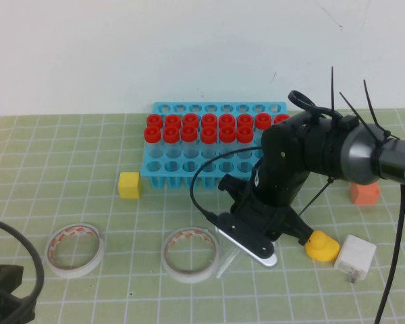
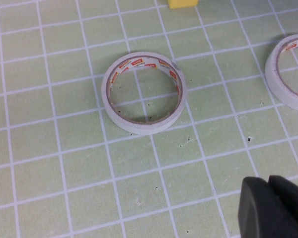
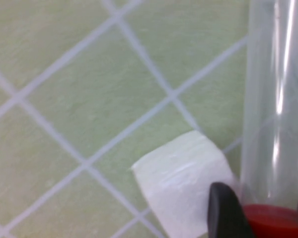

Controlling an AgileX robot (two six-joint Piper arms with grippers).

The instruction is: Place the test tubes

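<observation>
A blue rack [image 1: 163,169] at the back of the mat holds two rows of red-capped test tubes [image 1: 190,128]. My right gripper [image 1: 251,237] [image 3: 265,215] hangs low over the mat in front of the rack, shut on the red cap of a clear test tube [image 3: 273,99]. The tube's glass end [image 1: 228,262] slants down beside the nearer tape roll. One dark finger [image 3: 226,208] presses the cap. My left gripper [image 2: 269,191] is shut and empty near the mat's front left.
Two tape rolls [image 1: 74,250] [image 1: 191,254] lie at the front; both show under the left wrist. A yellow cube [image 1: 129,185], yellow duck [image 1: 321,246], white cube [image 1: 354,257] and orange block [image 1: 364,192] are scattered around.
</observation>
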